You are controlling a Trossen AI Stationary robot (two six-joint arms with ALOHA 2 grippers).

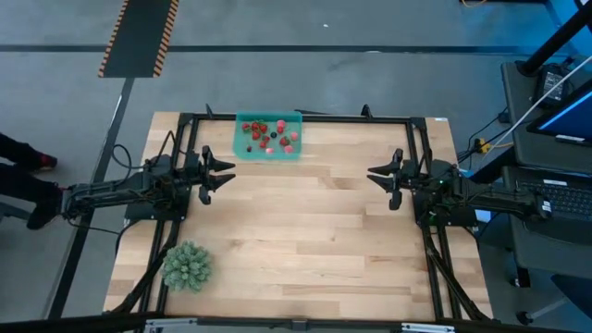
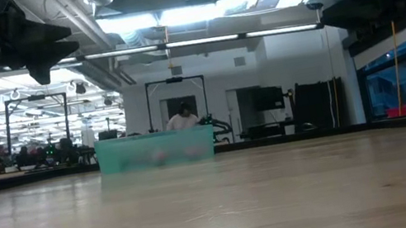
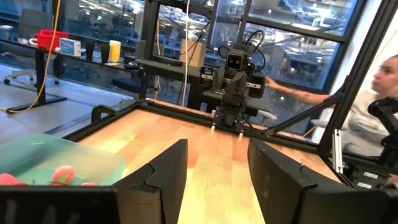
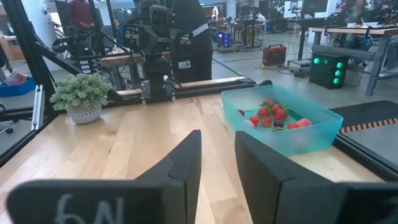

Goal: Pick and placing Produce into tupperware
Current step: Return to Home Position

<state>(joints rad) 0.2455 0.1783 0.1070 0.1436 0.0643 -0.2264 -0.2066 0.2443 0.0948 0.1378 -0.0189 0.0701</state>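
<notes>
The teal tupperware (image 1: 269, 137) stands at the table's far edge, left of centre, with several small red and pink produce pieces (image 1: 267, 135) lying inside it; it also shows in the low view (image 2: 156, 149) and the right wrist view (image 4: 281, 118). My left gripper (image 1: 222, 174) hovers level above the table's left side, open, nothing between its fingers (image 3: 217, 180). My right gripper (image 1: 379, 176) hovers level at the right side, open and empty (image 4: 217, 168). Both point toward the table's middle.
A spiky green plant-like ball (image 1: 188, 265) sits near the table's near left corner. A black frame (image 1: 305, 118) runs around the table's edges. Bare wood lies between the two grippers. A person (image 3: 379, 106) sits beyond the table's right side.
</notes>
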